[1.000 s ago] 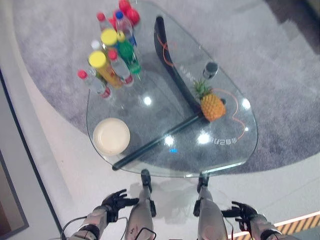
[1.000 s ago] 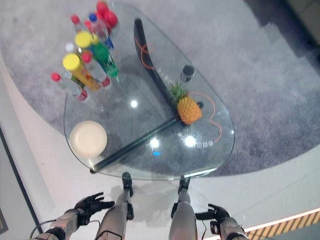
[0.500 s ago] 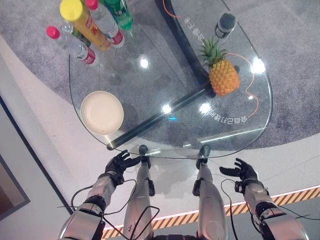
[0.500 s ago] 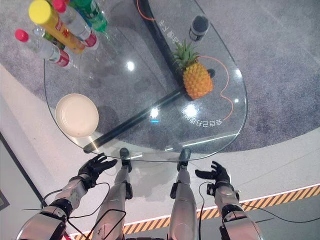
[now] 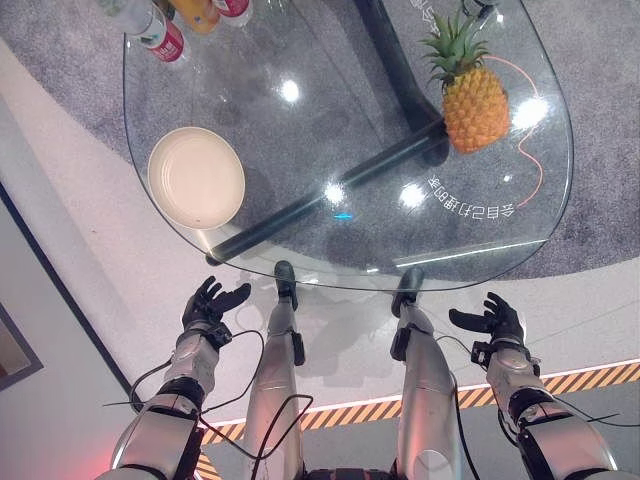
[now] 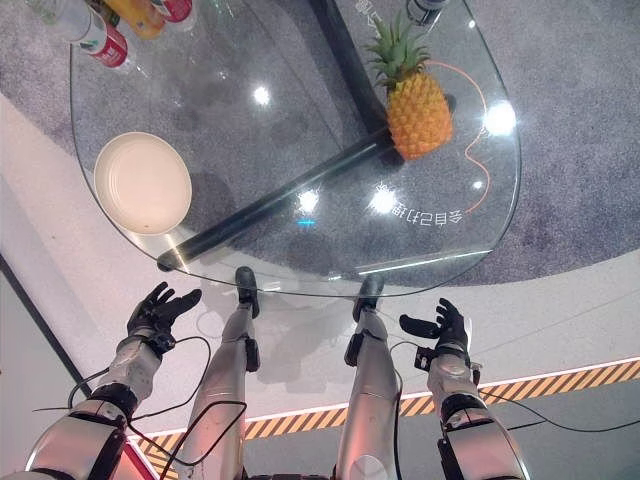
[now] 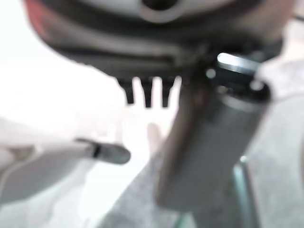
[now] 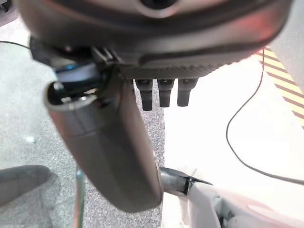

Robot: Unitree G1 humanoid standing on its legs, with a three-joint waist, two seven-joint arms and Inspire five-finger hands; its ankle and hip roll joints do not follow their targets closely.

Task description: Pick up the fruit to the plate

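Nearest, the left hand (image 5: 209,303) and the right hand (image 5: 493,321) hang below the near edge of the glass table (image 5: 300,150), both empty with fingers spread. On the table's near left lies the cream plate (image 5: 196,177). Farther right, the pineapple (image 5: 472,96) lies on its side, well apart from the plate.

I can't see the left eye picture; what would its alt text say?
A whole orange-yellow pineapple lies near the far right of a clear glass table, and an empty round cream plate sits at the near left. Below the table's near edge, the robot's dark left hand and right hand hang open, holding nothing.
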